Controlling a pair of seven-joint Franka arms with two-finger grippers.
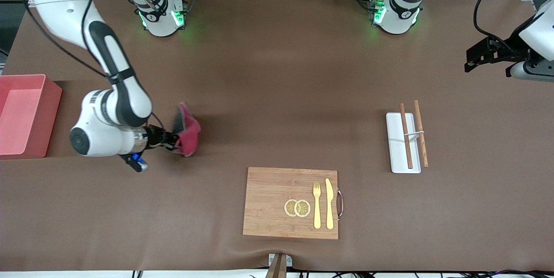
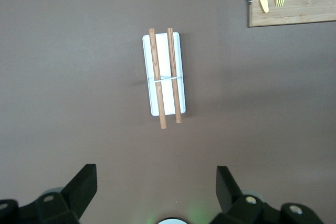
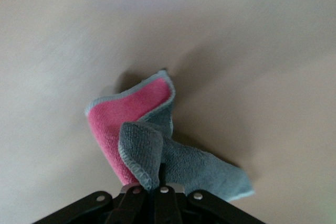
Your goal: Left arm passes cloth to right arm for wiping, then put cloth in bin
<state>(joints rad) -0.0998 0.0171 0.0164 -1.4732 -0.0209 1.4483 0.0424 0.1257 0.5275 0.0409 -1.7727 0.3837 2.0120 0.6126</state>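
My right gripper (image 1: 174, 137) is shut on the cloth (image 1: 187, 130), grey on one face and crimson-pink on the other. It holds the cloth low over the bare brown table, between the bin and the cutting board. In the right wrist view the cloth (image 3: 152, 140) hangs bunched from my shut fingers (image 3: 157, 195). The salmon-pink bin (image 1: 24, 115) stands at the right arm's end of the table, beside the right arm's elbow. My left gripper (image 1: 482, 55) is open and empty, raised over the left arm's end of the table; its fingers (image 2: 84, 184) stand wide apart in the left wrist view.
A wooden cutting board (image 1: 268, 202) with a fork, a knife and lemon slices lies near the front camera. A white tray (image 1: 396, 143) with two wooden chopsticks (image 1: 406, 136) lies toward the left arm's end; it also shows in the left wrist view (image 2: 176, 77).
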